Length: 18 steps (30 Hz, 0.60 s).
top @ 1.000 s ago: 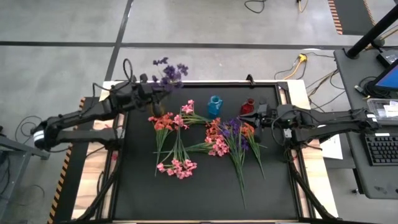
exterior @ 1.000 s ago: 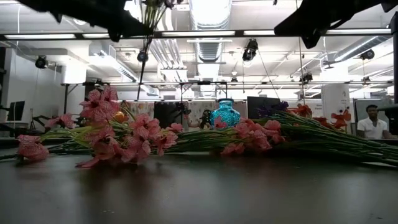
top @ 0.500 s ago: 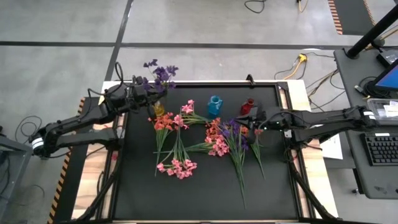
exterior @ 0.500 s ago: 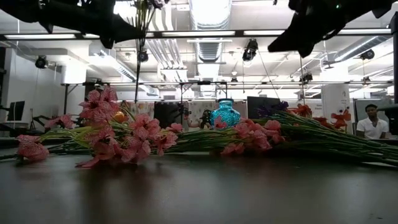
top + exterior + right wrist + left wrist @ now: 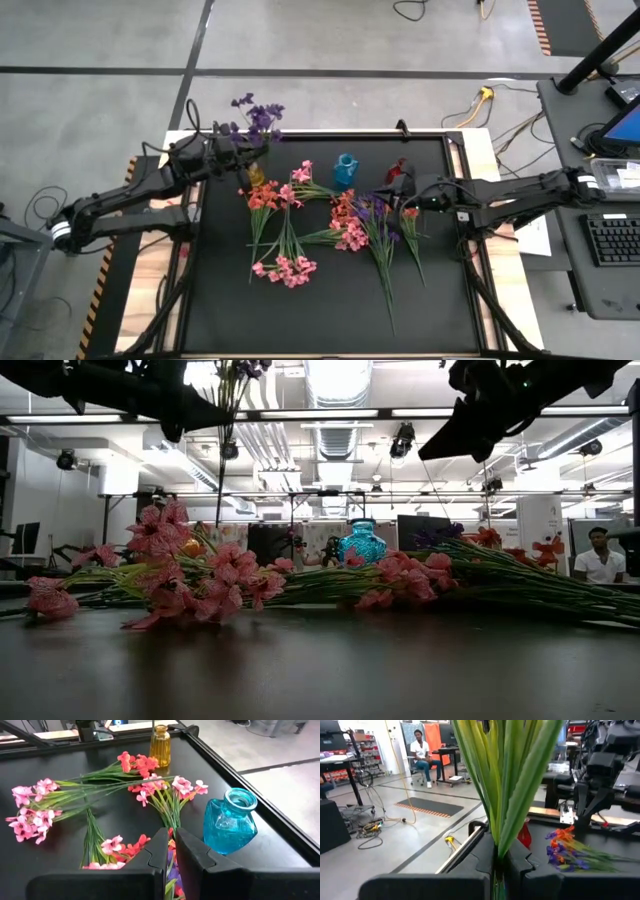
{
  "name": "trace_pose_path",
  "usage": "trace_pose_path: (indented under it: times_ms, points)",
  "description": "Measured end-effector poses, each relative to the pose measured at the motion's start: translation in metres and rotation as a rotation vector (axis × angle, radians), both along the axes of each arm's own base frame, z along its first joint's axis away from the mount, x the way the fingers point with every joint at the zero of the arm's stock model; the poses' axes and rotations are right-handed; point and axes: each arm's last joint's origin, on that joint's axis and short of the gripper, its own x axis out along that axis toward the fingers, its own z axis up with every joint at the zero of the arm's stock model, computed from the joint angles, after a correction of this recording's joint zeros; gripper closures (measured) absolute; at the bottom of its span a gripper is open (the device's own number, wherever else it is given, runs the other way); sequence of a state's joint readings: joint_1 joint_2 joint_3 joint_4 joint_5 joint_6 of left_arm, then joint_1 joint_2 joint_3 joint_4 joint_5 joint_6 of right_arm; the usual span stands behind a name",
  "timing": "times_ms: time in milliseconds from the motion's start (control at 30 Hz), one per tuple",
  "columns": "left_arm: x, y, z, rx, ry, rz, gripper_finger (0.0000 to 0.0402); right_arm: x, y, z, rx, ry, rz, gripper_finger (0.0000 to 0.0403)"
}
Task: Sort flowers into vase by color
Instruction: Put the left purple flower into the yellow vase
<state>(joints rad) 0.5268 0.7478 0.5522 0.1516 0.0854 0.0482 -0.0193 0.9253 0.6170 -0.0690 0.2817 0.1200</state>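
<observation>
Advancing right arm fingers (image 5: pixel 395 187) over flowers (image 5: pixel 375 215), left arm unmoved

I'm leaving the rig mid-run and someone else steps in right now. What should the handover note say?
Left gripper: shut on a purple sprig, raised over the table's far-left corner above the yellow vase.
Right gripper: shut, holding nothing visible, above the mixed pile near the red vase.
Blue vase: far edge, middle, looks empty.
Pink and coral sprigs lie loose on the mat.
Done: no flower seen standing in a vase yet.
Left: seat the purple sprig, then sort all the loose flowers by color.
</observation>
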Motion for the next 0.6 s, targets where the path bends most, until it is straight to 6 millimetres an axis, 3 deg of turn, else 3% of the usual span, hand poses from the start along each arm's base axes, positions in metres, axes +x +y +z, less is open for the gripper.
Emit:
trace_pose_path:
  times_ms: [233,433,600]
  points:
    - [-0.009,0.014,-0.004,0.017,0.048,0.22,0.0401,-0.002,0.0,0.004,0.002,-0.03,-0.002,0.0374]
    - [-0.015,0.028,-0.005,0.017,0.055,0.305,0.0401,0.001,0.0,0.008,0.002,-0.082,-0.002,0.0374]
    - [-0.019,0.027,0.013,-0.033,-0.047,0.317,0.0401,0.001,0.0,0.009,0.021,-0.094,-0.01,0.0374]
